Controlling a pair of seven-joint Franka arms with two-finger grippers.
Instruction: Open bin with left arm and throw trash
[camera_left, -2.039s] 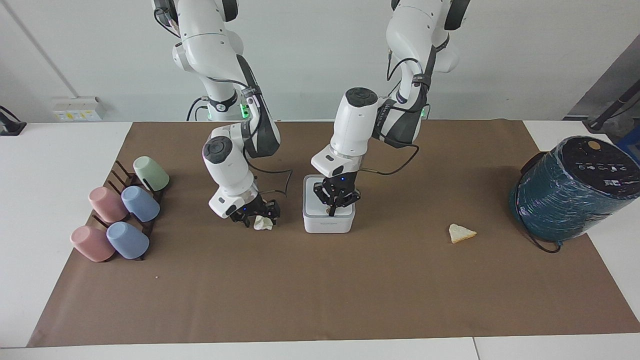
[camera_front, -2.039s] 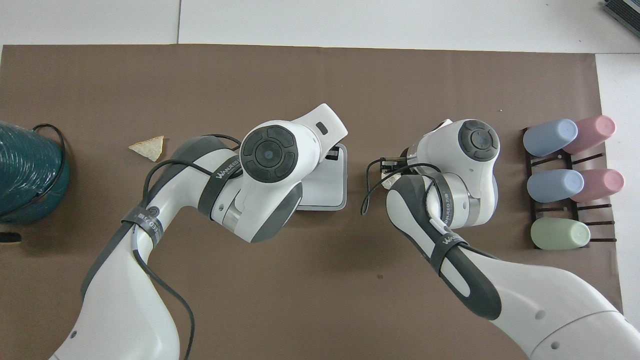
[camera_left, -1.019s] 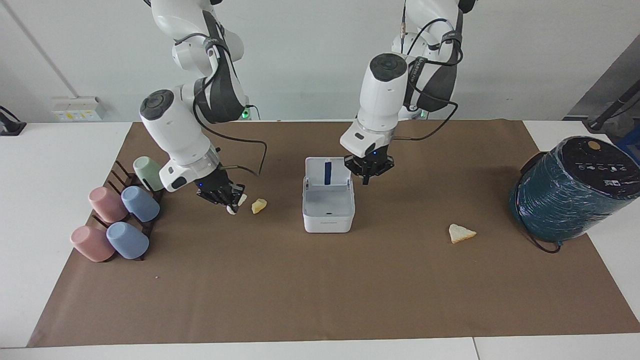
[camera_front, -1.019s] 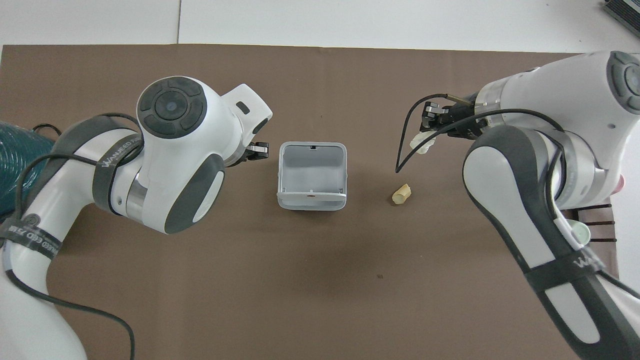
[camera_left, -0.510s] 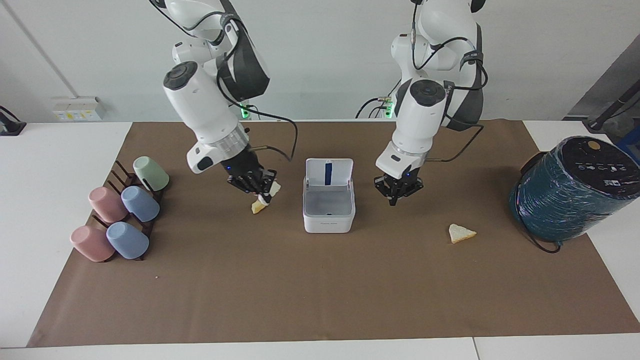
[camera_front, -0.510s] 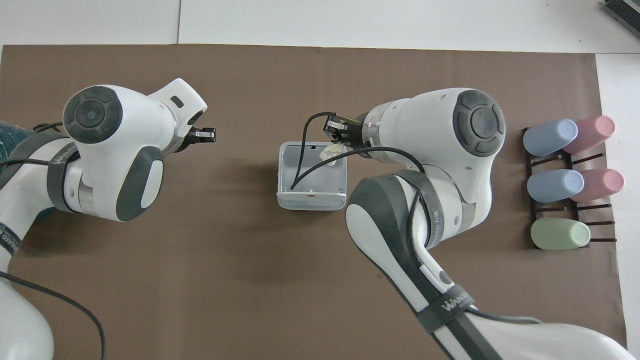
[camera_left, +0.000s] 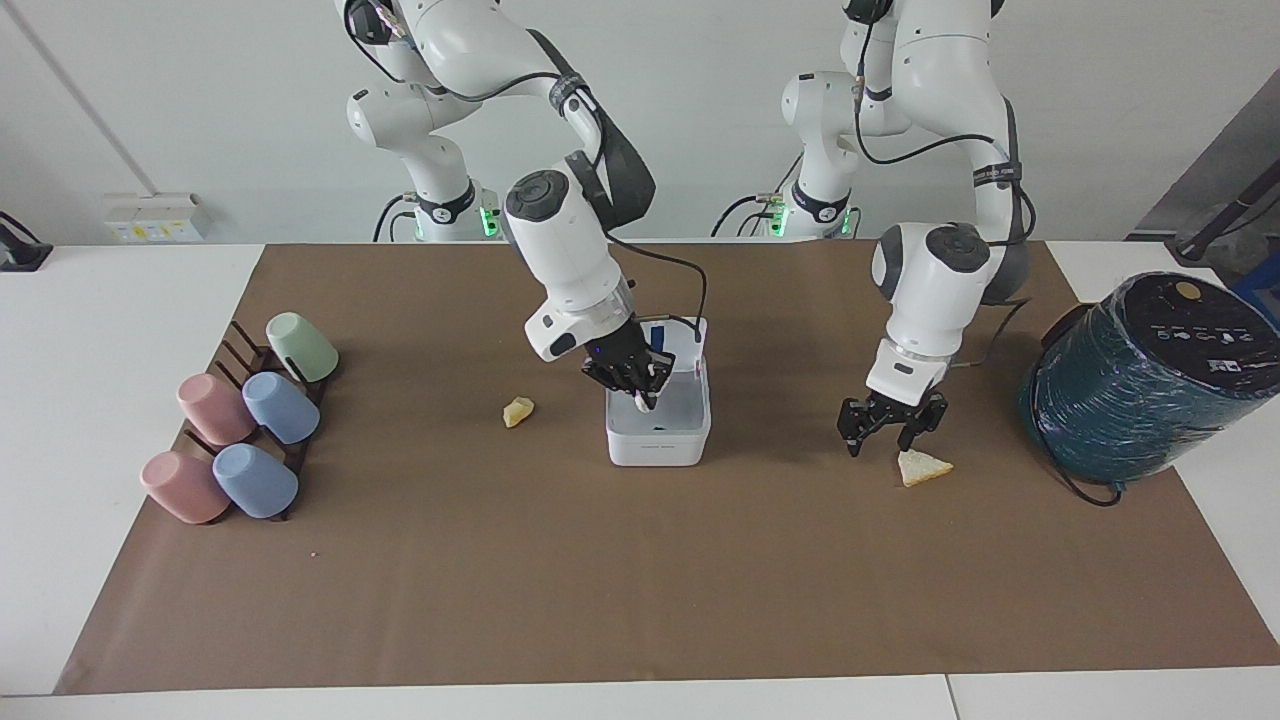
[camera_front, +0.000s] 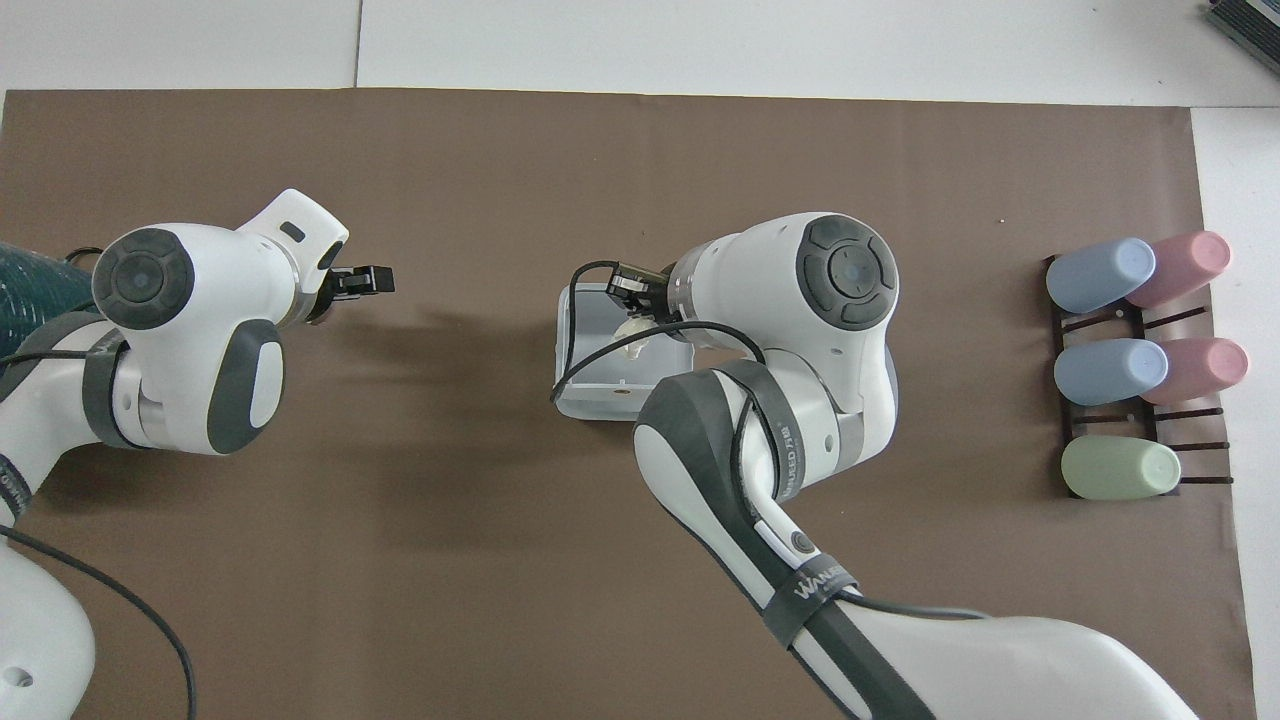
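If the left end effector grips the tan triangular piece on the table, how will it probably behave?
The tan triangular piece looks thin and flat, so it is probably light. It lies flat on the brown paper, so it should slide rather than roll. Its crumbly, bread-like look suggests it may break under a hard squeeze from the left end effector.

My white jointed left arm bends steeply down, its black two-finger left gripper hanging low with fingers spread apart. My matching right arm reaches toward the table's middle, its black right gripper tilted downward.
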